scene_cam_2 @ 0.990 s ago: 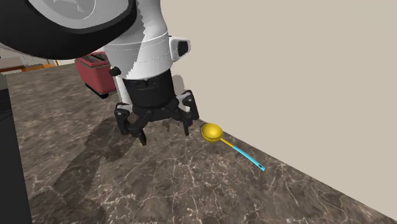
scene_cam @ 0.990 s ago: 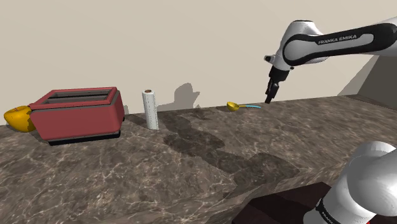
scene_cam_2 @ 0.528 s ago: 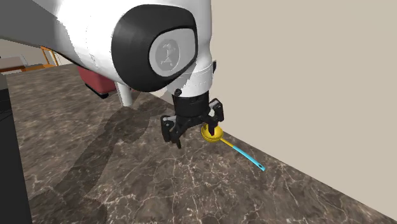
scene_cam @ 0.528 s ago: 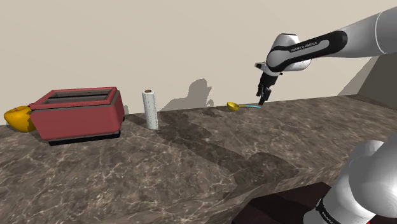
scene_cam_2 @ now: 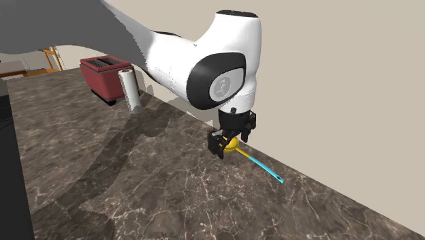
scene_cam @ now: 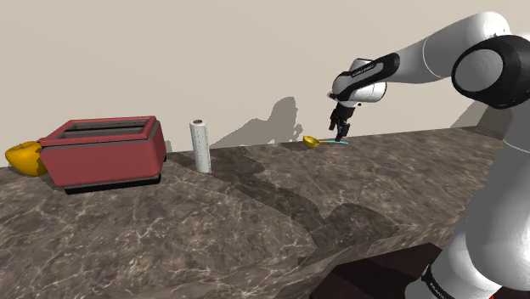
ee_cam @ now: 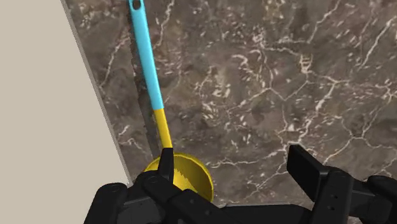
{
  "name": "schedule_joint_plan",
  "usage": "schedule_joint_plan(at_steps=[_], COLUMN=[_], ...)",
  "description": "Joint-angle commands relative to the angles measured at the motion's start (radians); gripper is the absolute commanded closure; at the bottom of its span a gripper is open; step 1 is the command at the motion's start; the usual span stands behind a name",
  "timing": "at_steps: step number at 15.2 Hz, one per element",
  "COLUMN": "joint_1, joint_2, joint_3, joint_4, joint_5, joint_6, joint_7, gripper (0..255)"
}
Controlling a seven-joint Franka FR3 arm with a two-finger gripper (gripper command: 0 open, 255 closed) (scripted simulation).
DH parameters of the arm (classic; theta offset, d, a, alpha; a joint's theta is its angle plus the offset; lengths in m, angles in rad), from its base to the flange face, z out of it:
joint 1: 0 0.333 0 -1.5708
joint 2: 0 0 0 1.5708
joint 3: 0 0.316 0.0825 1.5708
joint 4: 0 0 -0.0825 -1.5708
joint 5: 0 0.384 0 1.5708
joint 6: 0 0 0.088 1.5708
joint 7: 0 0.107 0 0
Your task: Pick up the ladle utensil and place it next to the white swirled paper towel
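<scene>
The ladle [ee_cam: 153, 83] has a yellow bowl and a cyan handle. It lies flat on the dark marble counter, close along the beige wall. My black gripper [ee_cam: 234, 162] hangs open just above it, one finger [ee_cam: 167, 160] over the bowl's rim and the other finger [ee_cam: 304, 167] over bare counter. Nothing is between the fingers. In the shoulder view the gripper [scene_cam: 340, 132] stands over the ladle [scene_cam: 312, 142], far right of the white paper towel roll [scene_cam: 200, 146]. The second exterior view has the gripper [scene_cam_2: 230, 144] covering part of the ladle [scene_cam_2: 262, 166], and the paper towel roll [scene_cam_2: 129, 91] upright further back.
A red toaster [scene_cam: 106, 153] sits at the shoulder view's left beside the roll, with a yellow object [scene_cam: 25, 158] behind it. The wall [ee_cam: 57, 127] runs right beside the ladle. Open marble counter [scene_cam: 280, 212] stretches between roll and ladle.
The arm has reached further out and down towards the wall, bringing the gripper from beside the ladle to just above its bowl. The ladle has not moved; the fingers stay apart.
</scene>
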Motion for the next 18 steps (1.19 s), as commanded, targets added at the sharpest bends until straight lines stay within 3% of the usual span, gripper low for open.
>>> schedule_joint_plan(at_steps=[1,5,18], joint_1=[-0.025,-0.097,-0.123], joint_2=[0.089,0.263,0.339], joint_3=[0.013,0.068,0.102], joint_4=[0.061,0.224,0.229], joint_5=[0.071,0.173,0.223], joint_6=[0.009,-0.005,0.058], joint_7=[-0.105,-0.263,-0.297], gripper=[0,0,0])
